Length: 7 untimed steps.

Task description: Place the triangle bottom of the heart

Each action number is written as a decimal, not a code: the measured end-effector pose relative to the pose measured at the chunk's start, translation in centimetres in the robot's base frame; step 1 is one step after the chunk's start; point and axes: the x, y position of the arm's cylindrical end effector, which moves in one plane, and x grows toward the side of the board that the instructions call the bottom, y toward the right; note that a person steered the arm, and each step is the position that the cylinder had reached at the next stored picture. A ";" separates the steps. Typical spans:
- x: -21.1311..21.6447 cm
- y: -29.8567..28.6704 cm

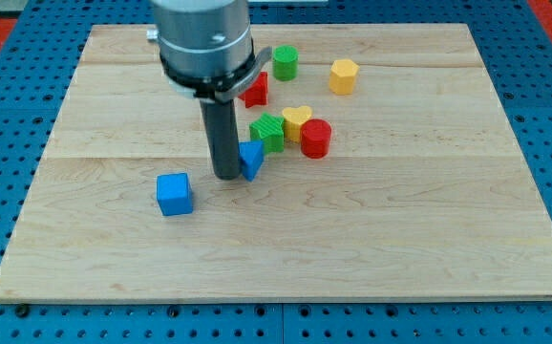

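The blue triangle block (251,159) lies near the middle of the wooden board (400,248). My tip (226,176) rests right against its left side, touching it. The yellow heart block (296,122) lies up and to the right of the triangle, between a green block (267,132) on its left and a red cylinder (315,139) on its lower right. The green block sits just above the triangle.
A blue cube (174,194) lies at the lower left of my tip. A red block (255,91) is partly hidden behind the arm. A green cylinder (285,63) and a yellow hexagonal block (343,75) lie toward the view's top.
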 end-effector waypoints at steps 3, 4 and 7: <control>3.9 7.2; 4.6 9.2; -0.4 5.8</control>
